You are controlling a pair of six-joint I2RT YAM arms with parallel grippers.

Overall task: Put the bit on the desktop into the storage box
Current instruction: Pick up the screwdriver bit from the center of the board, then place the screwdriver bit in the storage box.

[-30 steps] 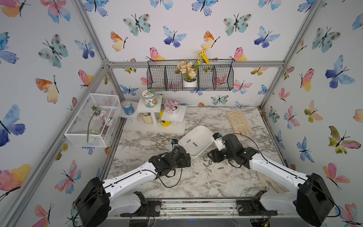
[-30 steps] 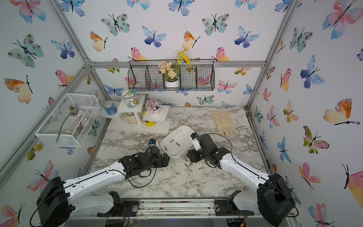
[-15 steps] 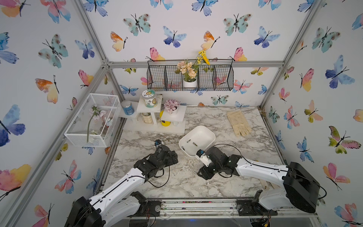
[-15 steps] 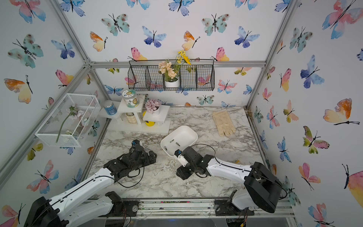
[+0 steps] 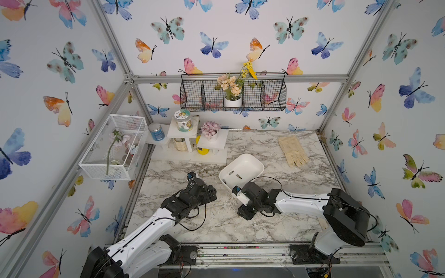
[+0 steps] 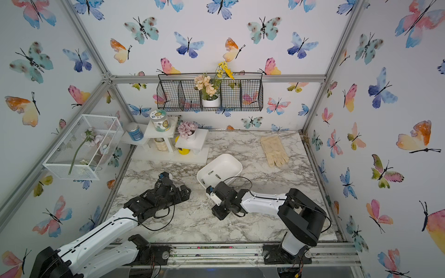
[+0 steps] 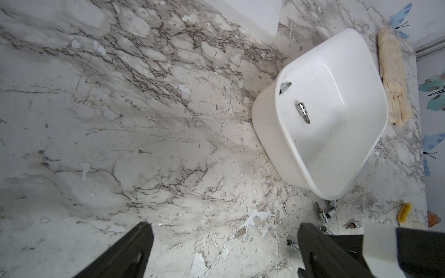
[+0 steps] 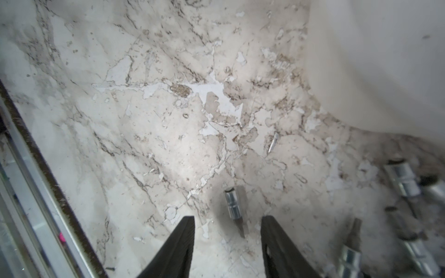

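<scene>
Bit (image 8: 233, 204) on desktop (image 8: 144, 120) btwn tips of open R claw (image 8: 228, 219), no contact

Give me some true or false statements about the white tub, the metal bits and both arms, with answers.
1. The shallow white plastic tub is empty. False: silver metal bits lie inside it.
2. The right tool straddles a single silver bit lying on the marble desktop. True.
3. The left tool is clamped on a bit. False: it is open and empty.
4. The cream fabric glove lies on the desktop, outside the tub. True.
</scene>
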